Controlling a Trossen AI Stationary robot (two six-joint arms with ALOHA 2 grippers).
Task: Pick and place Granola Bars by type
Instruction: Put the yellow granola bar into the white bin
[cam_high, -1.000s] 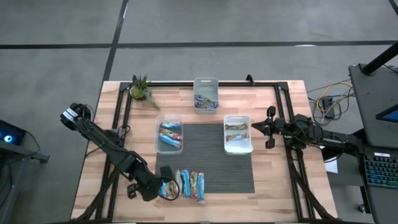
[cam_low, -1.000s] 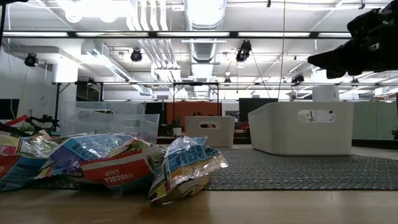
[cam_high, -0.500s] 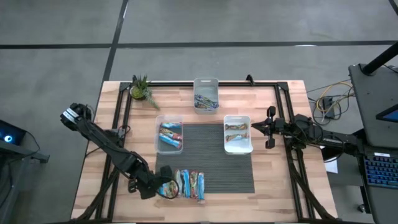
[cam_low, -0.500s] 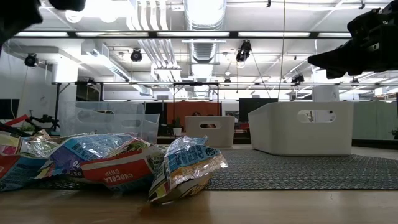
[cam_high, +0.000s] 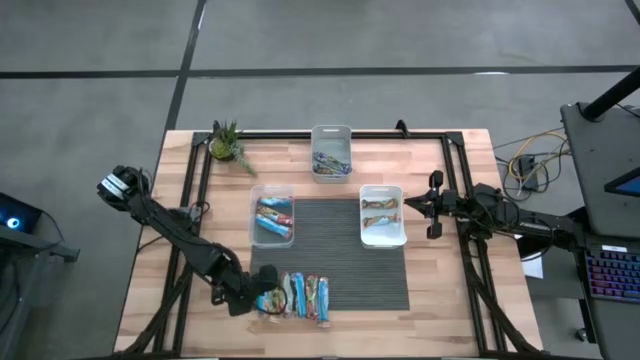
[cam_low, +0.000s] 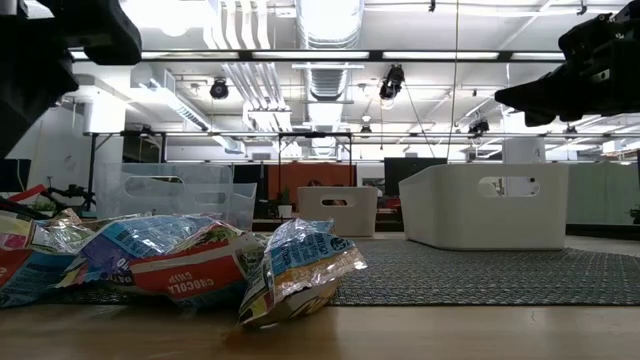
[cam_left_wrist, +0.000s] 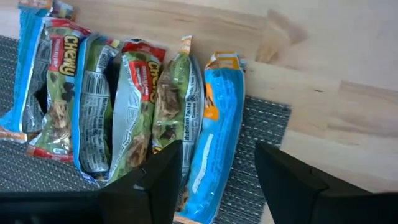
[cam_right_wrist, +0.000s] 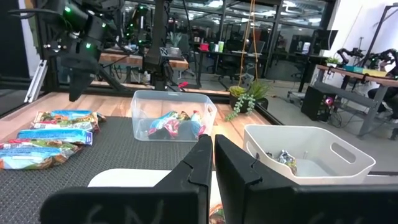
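Note:
Several granola bars (cam_high: 303, 296) lie side by side at the near edge of the dark mat (cam_high: 345, 250); in the low view they form a crinkled heap (cam_low: 180, 262). My left gripper (cam_high: 264, 300) hangs over the left end of the row, pointing steeply down. It is open: in the left wrist view (cam_left_wrist: 217, 147) its fingers stand on either side of a blue bar (cam_left_wrist: 216, 118) without touching it. Next to that bar lie green and red-labelled bars (cam_left_wrist: 134, 118). My right gripper (cam_high: 432, 205) waits shut at the table's right side, level (cam_right_wrist: 212, 163).
A clear bin (cam_high: 272, 216) with bars stands left of the mat's far end, a white bin (cam_high: 382, 214) with bars to its right, and a third bin (cam_high: 331, 151) at the far edge. A small plant (cam_high: 227, 145) is at the far left. Black frame rails run along the sides.
My left gripper has come down toward the left end of the bar row, and its dark body has entered the low view from the upper left. The bars have stayed where they were.

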